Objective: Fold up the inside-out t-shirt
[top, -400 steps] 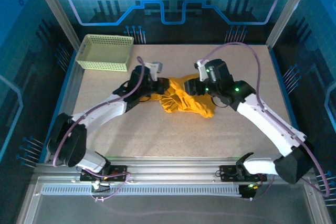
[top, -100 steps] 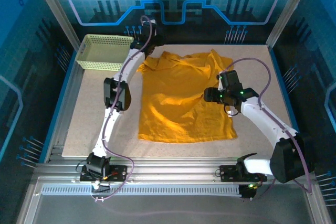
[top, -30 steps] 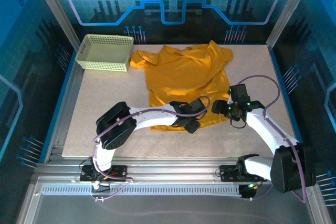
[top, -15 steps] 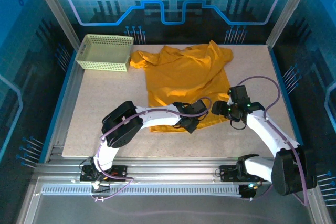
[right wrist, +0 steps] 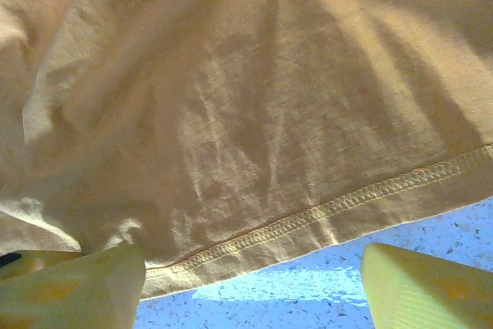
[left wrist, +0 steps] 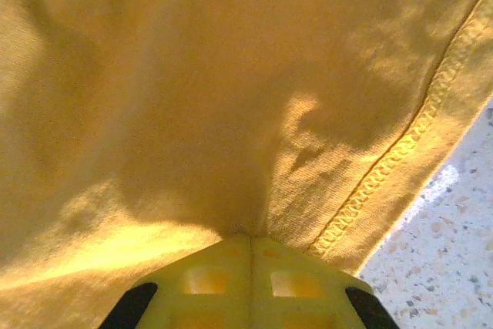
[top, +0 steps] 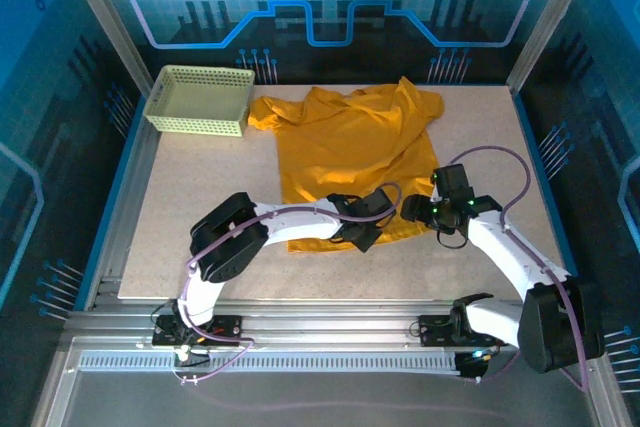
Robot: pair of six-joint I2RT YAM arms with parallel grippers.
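The left gripper [left wrist: 250, 238] is clamped on the t-shirt [top: 350, 142] near its bottom hem. The right gripper [right wrist: 254, 275] hangs with jaws apart over that hem.

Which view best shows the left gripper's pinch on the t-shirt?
Left wrist: the left gripper is shut on t-shirt cloth beside the stitched hem. Top external shows it small at the near edge; right wrist shows hem before the open right gripper.

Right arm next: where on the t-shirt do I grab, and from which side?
The stitched bottom hem of the t-shirt, from the near side of the table: it lies flat, bare surface in front, just ahead of the open right gripper.
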